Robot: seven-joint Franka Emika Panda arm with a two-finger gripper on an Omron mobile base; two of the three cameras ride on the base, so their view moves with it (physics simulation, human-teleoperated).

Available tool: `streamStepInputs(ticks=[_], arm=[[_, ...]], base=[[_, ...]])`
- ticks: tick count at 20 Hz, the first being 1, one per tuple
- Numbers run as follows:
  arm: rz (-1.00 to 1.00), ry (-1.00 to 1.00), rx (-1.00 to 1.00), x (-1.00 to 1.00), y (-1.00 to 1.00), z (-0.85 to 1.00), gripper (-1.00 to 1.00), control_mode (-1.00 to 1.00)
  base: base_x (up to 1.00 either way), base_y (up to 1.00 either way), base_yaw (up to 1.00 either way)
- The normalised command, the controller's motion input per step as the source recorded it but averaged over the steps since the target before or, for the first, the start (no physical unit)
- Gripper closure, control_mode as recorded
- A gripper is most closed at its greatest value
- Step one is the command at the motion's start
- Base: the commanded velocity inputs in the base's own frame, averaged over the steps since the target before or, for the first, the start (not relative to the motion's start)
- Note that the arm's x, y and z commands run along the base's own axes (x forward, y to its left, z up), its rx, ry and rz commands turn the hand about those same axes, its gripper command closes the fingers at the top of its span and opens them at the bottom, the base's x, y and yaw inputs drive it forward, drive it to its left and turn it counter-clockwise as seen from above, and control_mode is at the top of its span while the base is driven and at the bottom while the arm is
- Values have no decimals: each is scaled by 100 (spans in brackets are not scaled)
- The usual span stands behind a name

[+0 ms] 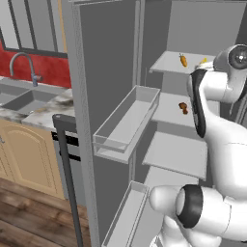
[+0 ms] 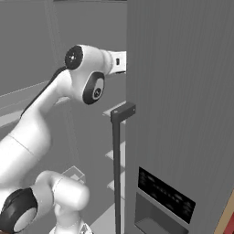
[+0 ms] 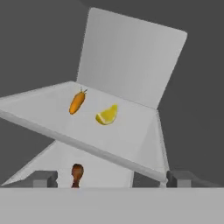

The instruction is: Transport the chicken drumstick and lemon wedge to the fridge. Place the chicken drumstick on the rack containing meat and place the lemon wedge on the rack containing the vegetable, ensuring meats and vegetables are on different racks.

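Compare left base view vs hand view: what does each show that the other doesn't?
Left base view alone: sink and faucet on the counter, the fridge door bins, and a bare lower rack. Hand view alone: the open claw, its fingertips at the bottom. Both: carrot and lemon wedge on the top rack, with brown meat on the rack below.

You have the fridge open, with its grey racks stacked inside. On the top rack (image 3: 131, 135) a carrot (image 3: 77, 102) lies toward the back, and the lemon wedge (image 3: 107, 115) sits just beside it, apart from it, both flat on the surface. The rack below (image 1: 169, 110) carries one brown chicken drumstick (image 1: 183, 108), seen in the hand view under the top rack's front edge. The next rack down (image 1: 176, 154) is a bare grey sheet.
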Motion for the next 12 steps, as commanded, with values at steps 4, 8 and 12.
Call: streamStepInputs(ticks=[4, 8, 12], arm=[[0, 5, 2, -100, 71, -38, -100, -100], [-3, 0, 6, -100, 32, -16, -100, -100], [0, 0, 5, -100, 3, -17, -100, -100]], base=[[0, 0, 0], [0, 0, 0], [0, 0, 0]])
